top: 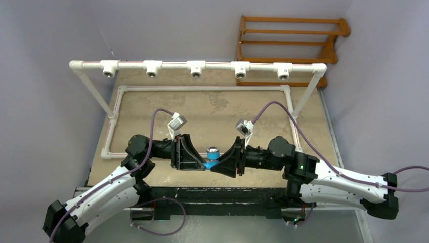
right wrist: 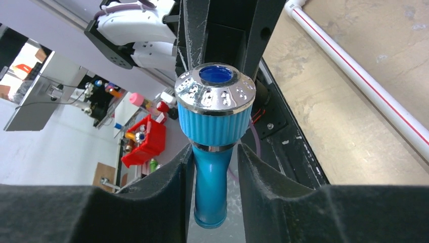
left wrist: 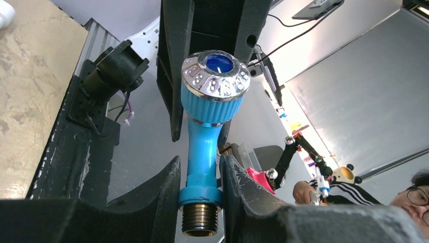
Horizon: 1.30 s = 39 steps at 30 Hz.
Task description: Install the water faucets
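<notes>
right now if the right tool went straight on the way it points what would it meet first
The bright blue plastic faucet with a silvery knob, sitting inside the right tool; just beyond, the left tool faces it, gripping the same faucet, probably very close.

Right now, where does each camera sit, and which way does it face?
Top external: above, behind the bases, looking down on table and pipe frame; left arm, right arm show.
Left wrist: on the left arm, looking past the left fingers at the blue faucet.
Right wrist: on the right arm, looking past the right fingers at the faucet's knob.
All three share the faucet.
</notes>
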Motion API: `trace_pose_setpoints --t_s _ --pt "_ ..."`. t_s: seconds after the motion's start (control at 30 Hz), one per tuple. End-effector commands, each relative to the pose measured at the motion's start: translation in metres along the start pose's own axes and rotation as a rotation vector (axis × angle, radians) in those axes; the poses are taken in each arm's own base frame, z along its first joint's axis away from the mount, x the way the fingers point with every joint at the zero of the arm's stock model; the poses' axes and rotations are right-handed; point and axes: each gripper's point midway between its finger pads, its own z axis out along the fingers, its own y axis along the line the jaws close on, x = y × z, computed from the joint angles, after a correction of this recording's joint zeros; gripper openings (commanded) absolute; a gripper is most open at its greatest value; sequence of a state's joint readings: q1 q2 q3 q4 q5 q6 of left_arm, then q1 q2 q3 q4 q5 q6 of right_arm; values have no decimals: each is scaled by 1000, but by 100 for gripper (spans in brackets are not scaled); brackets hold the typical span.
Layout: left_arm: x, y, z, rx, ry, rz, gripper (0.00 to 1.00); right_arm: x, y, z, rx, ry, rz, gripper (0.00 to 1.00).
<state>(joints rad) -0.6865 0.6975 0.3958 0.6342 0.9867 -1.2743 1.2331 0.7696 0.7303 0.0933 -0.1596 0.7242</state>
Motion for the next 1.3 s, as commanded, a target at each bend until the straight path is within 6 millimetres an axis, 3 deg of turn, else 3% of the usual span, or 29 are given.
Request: trace_pose_setpoints --t_s 0.0,0.03,0.1,0.27,0.4,0.6,0.8,1.0,1.13,1.27 --pt "-7 -10 0 33 -30 52 0 -16 15 -2 -52 -54 -36 35" --pt "-7 -9 0 32 -30 52 0 -16 16 -2 -54 -56 -36 28" --pt "-7 -8 0 29 -32 49 0 -16 15 -2 -54 -56 -37 0" --pt "-7 -3 1 12 -34 25 2 -16 13 0 -49 -65 -33 0" --pt "-9 0 1 -13 -35 18 41 -15 10 -5 -34 -64 -35 0" --pt "-23 11 -1 -205 -63 54 67 -26 5 -22 49 -101 -19 0" --pt "-64 8 -16 -471 -134 229 77 -43 -20 -40 283 -99 -55 0" --pt "-115 -1 -30 -670 -193 409 78 -101 -48 -64 605 -234 -171 0" --pt "-160 -10 -33 -792 -244 497 78 -132 -69 -74 835 -257 -289 0" --pt "-213 -31 -30 -852 -315 636 78 -167 -70 -80 944 -328 -445 0"
